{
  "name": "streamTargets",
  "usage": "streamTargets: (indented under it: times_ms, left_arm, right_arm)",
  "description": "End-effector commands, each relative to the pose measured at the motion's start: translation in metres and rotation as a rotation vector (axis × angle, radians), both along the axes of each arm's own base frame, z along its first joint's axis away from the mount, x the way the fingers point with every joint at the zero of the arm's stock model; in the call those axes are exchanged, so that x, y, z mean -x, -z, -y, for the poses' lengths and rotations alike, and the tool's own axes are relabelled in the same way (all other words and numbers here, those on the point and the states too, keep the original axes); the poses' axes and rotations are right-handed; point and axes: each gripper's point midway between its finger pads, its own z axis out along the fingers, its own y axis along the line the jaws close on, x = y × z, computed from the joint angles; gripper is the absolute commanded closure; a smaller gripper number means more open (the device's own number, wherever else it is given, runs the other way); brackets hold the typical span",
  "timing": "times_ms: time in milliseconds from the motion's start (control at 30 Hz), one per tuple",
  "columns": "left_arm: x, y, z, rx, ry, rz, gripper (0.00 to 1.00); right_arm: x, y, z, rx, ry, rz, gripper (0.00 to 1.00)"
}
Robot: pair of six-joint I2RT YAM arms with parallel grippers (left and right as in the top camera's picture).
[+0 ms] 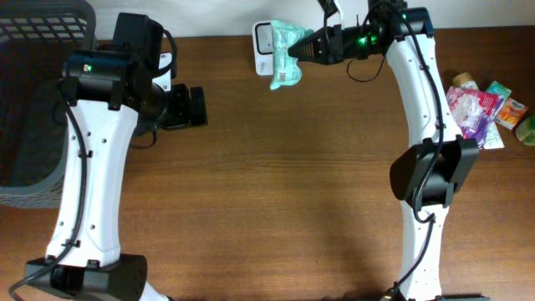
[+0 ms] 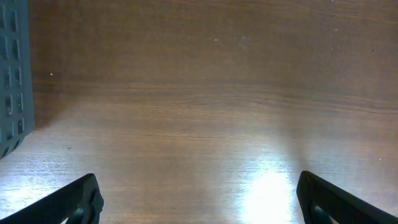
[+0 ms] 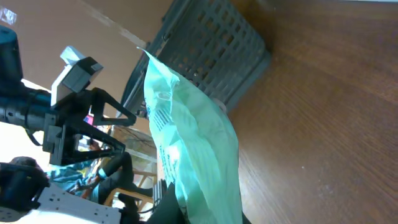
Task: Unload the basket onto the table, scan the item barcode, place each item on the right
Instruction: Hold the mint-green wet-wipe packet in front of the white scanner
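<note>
The item is a mint-green plastic packet (image 1: 285,52) with a printed barcode on a white label. My right gripper (image 1: 296,50) is shut on it at the table's far edge and holds it over a white scanner (image 1: 262,40). In the right wrist view the packet (image 3: 198,146) rises from the gripper (image 3: 200,214), filling the middle of the frame, with barcode lines (image 3: 163,119) on its left side. My left gripper (image 1: 197,107) is on the left side of the table, open and holding nothing. Its fingertips (image 2: 78,200) stand wide apart over bare wood.
A dark grey mesh basket (image 1: 33,92) stands at the far left, and its wall (image 2: 12,74) shows in the left wrist view. A pile of coloured packets (image 1: 478,109) lies at the right edge. Brown wooden table (image 1: 276,192) lies between the arms.
</note>
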Motion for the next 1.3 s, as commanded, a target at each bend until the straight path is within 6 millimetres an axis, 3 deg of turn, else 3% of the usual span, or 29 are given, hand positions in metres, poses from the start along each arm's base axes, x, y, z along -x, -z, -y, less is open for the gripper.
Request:
streamTargets:
  times_ms: [0,200,267,300,400,433,500,567,633,733,800,967,1033,1100,1167,1233,1267]
  left_arm:
    - [0.000,-0.001,0.001,-0.007,0.017,0.008,0.01]
    - [0.000,-0.001,0.001,-0.007,0.017,0.008,0.01]
    - [0.000,-0.001,0.001,-0.007,0.017,0.008,0.01]
    - [0.000,-0.001,0.001,-0.007,0.017,0.008,0.01]
    - [0.000,-0.001,0.001,-0.007,0.017,0.008,0.01]
    - [0.000,-0.001,0.001,-0.007,0.017,0.008,0.01]
    - [0.000,-0.001,0.001,-0.007,0.017,0.008,0.01]
    - [0.000,-0.001,0.001,-0.007,0.017,0.008,0.01]
    - [0.000,-0.001,0.001,-0.007,0.017,0.008,0.01]
    - [0.000,-0.001,0.001,-0.007,0.017,0.008,0.01]
    - [0.000,-0.001,0.001,-0.007,0.017,0.008,0.01]
    - [0.000,-0.001,0.001,-0.007,0.017,0.008,0.01]
    - [0.000,-0.001,0.001,-0.007,0.017,0.008,0.01]
    - [0.000,-0.001,0.001,-0.007,0.017,0.008,0.01]
    - [0.000,-0.001,0.001,-0.007,0.017,0.008,0.01]
    - [0.000,-0.001,0.001,-0.007,0.017,0.008,0.01]
    - [0.000,-0.001,0.001,-0.007,0.017,0.008,0.01]
  right_arm:
    - [0.007,-0.012,-0.014,0.034,-0.016,0.085,0.96]
    - [0.007,-0.011,-0.015,0.042,-0.013,0.082,0.96]
    - [-0.010,0.017,-0.007,0.210,0.112,-0.001,0.96]
    - [-0.023,0.046,0.006,0.397,0.245,-0.064,0.96]
    - [-0.038,0.105,0.061,0.959,0.607,-0.102,0.96]
    - [-0.038,0.109,0.077,1.126,0.723,-0.072,0.96]
    - [-0.038,0.102,0.091,1.369,0.867,0.055,0.96]
    - [-0.028,0.114,0.090,1.506,0.923,0.076,0.96]
    - [-0.016,0.148,0.089,1.577,0.885,0.019,0.96]
    - [0.005,0.209,0.101,1.685,0.854,-0.082,0.95]
    - [0.018,0.232,0.100,1.703,0.806,-0.119,0.83]
    - [0.033,0.252,0.061,1.514,0.674,-0.268,0.82]
    - [0.039,0.252,0.038,1.404,0.610,-0.337,0.71]
    - [0.036,0.233,0.028,1.341,0.597,-0.352,0.53]
    - [0.027,0.190,0.033,1.309,0.613,-0.321,0.31]
    - [0.026,0.162,0.046,1.315,0.557,-0.271,0.25]
    - [0.028,0.159,0.057,1.331,0.505,-0.260,0.25]
